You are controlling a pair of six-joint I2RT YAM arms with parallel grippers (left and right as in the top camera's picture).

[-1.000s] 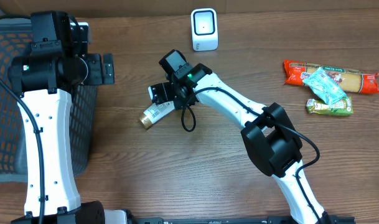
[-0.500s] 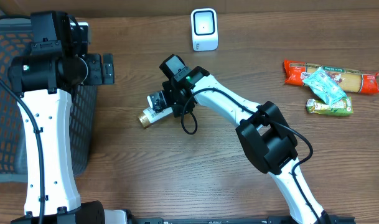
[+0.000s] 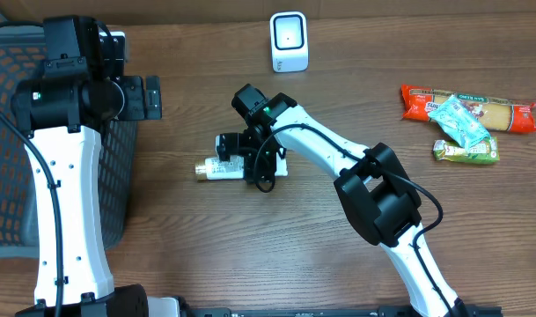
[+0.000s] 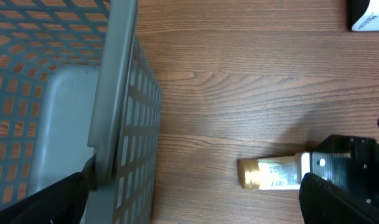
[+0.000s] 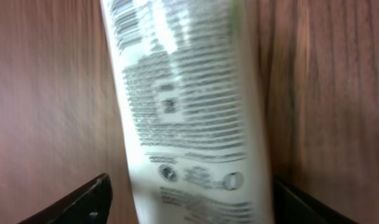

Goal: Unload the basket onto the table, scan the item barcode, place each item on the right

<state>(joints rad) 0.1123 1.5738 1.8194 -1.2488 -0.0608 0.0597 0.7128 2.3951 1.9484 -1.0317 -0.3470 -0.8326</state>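
The item is a white tube (image 3: 210, 169) with a gold cap, lying flat on the wooden table with the cap pointing left. My right gripper (image 3: 250, 160) is down over its right part, jaws open, one finger on each side. In the right wrist view the printed tube (image 5: 189, 106) fills the space between the two black fingers (image 5: 83, 202), with a narrow gap at the left one. The white scanner (image 3: 289, 41) stands at the far edge. My left gripper (image 3: 150, 97) hangs open by the basket rim, well left of the tube (image 4: 270, 174).
A grey mesh basket (image 3: 12, 132) fills the left side, and its rim (image 4: 114, 93) runs under my left gripper (image 4: 201, 208). Snack packets (image 3: 466, 114) lie at the far right. The right arm (image 3: 382, 194) reaches diagonally across the middle of the table.
The tube has swung from a tilted lie to a level one, cap to the left. My right gripper has turned and shifted toward the near edge with it. The left arm has not moved.
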